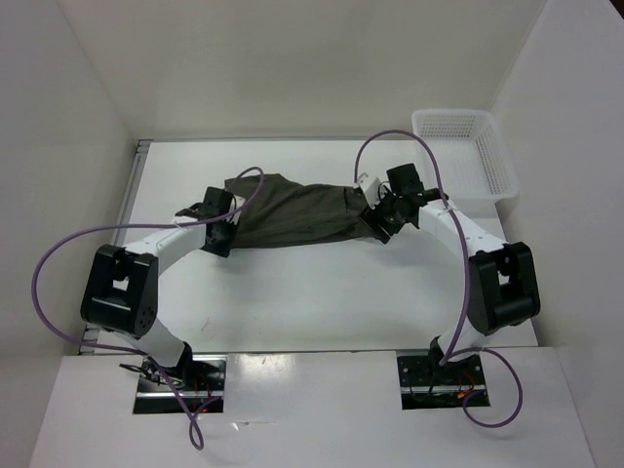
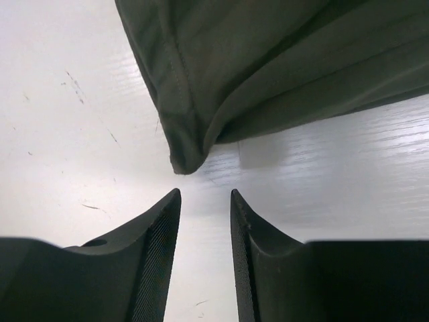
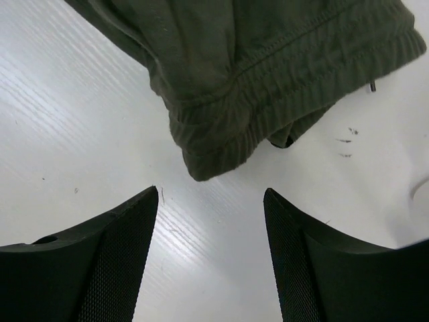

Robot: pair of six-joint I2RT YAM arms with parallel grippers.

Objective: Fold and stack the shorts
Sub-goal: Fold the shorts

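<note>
Olive shorts point(image 1: 292, 210) are laid sideways, one end just ahead of the left fingers point(image 2: 161, 248), the other ahead of the right fingers point(image 3: 127, 248), both pairs spread, nothing pinched.

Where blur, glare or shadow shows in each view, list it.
Top external: even soft light, no hard shadows, shorts sharp. Left wrist: the shorts' corner throws a soft shadow on the glossy table; near fingers slightly soft. Right wrist: streaky sheen on the table, waistband stitching crisp.
</note>
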